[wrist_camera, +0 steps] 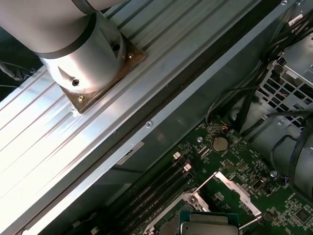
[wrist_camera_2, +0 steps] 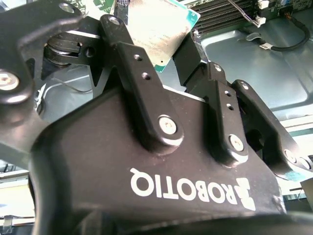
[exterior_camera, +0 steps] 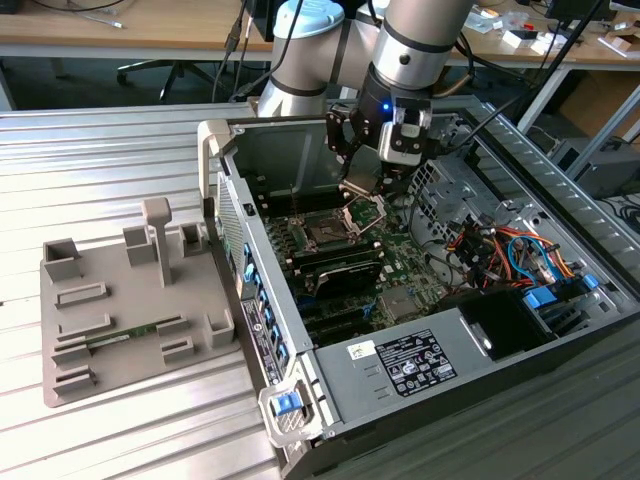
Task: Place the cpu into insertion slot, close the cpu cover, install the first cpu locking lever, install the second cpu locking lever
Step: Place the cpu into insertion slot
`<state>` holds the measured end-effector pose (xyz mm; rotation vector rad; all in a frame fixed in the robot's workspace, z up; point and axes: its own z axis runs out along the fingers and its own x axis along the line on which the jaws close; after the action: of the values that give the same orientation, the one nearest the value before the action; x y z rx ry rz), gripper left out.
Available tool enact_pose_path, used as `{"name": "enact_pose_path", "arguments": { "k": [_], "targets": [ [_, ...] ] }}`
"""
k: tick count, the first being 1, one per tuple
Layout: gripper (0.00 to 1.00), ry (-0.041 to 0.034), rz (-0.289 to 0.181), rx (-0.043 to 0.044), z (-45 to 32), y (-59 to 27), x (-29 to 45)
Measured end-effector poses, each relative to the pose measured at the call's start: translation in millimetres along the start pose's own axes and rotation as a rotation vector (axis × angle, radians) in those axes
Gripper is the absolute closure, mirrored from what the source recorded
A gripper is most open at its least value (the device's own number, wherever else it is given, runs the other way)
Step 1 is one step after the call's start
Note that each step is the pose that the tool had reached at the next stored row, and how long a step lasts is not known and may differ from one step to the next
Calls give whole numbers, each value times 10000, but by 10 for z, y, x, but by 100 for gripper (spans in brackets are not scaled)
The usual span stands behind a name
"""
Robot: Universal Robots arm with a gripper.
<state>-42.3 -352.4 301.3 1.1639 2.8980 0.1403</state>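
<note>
The small square cpu (wrist_camera_2: 161,24), silver-grey metal on top and green at the edge, is held clenched between the jaws, pinched by their black fingers (wrist_camera_2: 129,54). Near and beneath the jaws, the square black insertion slot (exterior_camera: 326,233) is seen uncovered in the green circuit board (exterior_camera: 397,252). The silver metal cpu cover (exterior_camera: 366,211) is tilted up just under the jaws.

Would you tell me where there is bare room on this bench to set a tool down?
The ribbed table is bare in front of the grey fixture tray and behind it, at the exterior view's left. Inside the computer case it is crowded: cables, and the hand holding the cpu near the insertion slot.
</note>
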Motion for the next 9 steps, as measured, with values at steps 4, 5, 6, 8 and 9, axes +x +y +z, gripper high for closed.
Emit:
{"name": "enact_pose_path", "arguments": {
  "k": [4,5,6,8,9],
  "targets": [
    [46,-8,95,-2,2,0,0],
    [46,-10,121,-3,2,0,0],
    [46,-12,137,-3,2,0,0],
    [46,-15,173,-4,3,0,0],
    [46,-17,189,-4,3,0,0]
  ]
}}
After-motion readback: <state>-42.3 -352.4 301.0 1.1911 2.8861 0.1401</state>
